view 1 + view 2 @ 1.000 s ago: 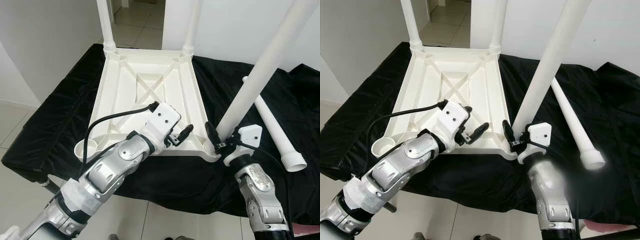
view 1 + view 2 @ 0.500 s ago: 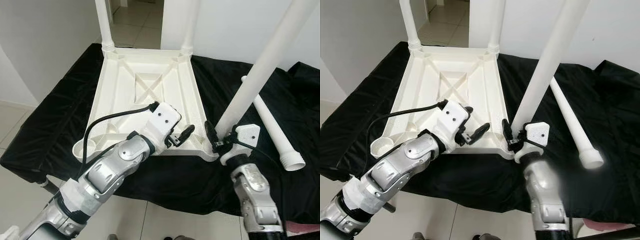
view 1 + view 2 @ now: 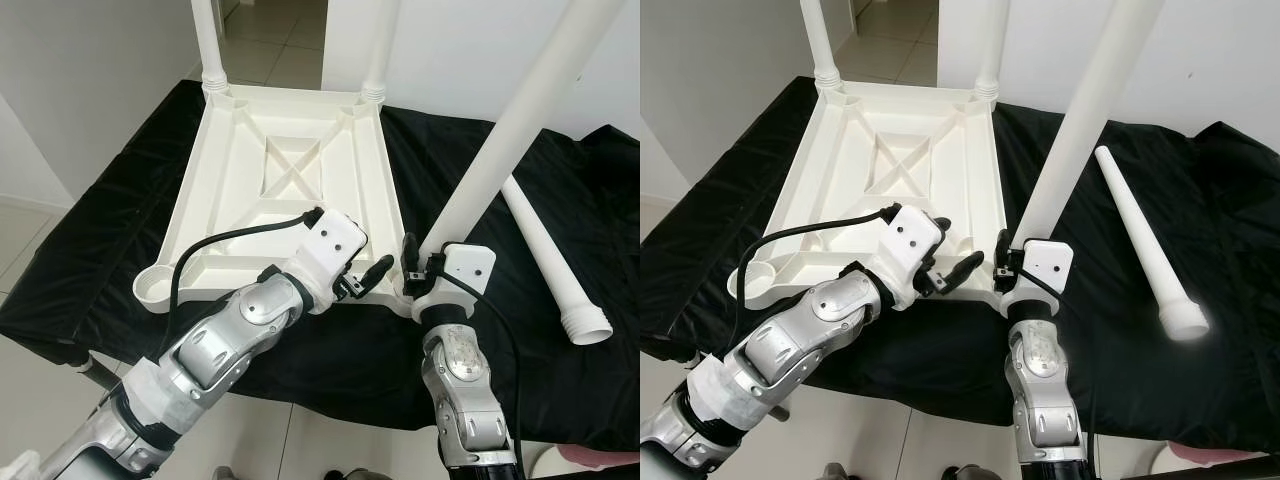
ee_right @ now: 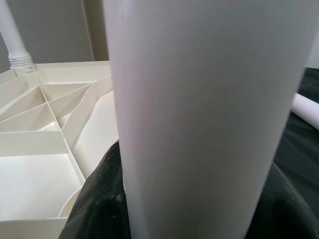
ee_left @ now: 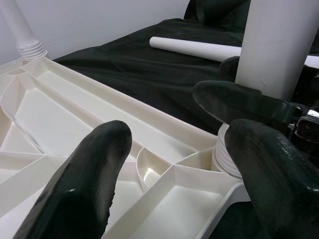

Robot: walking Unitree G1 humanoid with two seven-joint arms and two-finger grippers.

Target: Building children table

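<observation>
The white tabletop [image 3: 290, 170] lies upside down on a black cloth, with two legs [image 3: 208, 45] [image 3: 379, 50] standing in its far corners. A third white leg [image 3: 500, 150] stands tilted at the near right corner, its threaded foot [image 5: 223, 155] at the socket. My right gripper [image 3: 425, 265] is shut on this leg low down, and the leg [image 4: 199, 99] sits between its fingers [image 4: 97, 199]. Just left of it, over the near rim, my left gripper [image 3: 365, 277] is open with nothing between its fingers [image 5: 94, 174].
A fourth white leg [image 3: 552, 262] lies loose on the black cloth [image 3: 120, 200] to the right. The near left corner socket [image 3: 155, 290] holds no leg. White walls stand behind, and tiled floor [image 3: 30, 240] lies left of the covered stand.
My right gripper has turned, keeping the held leg at the near right corner, and its forearm has swung in under it. The left gripper has barely moved.
</observation>
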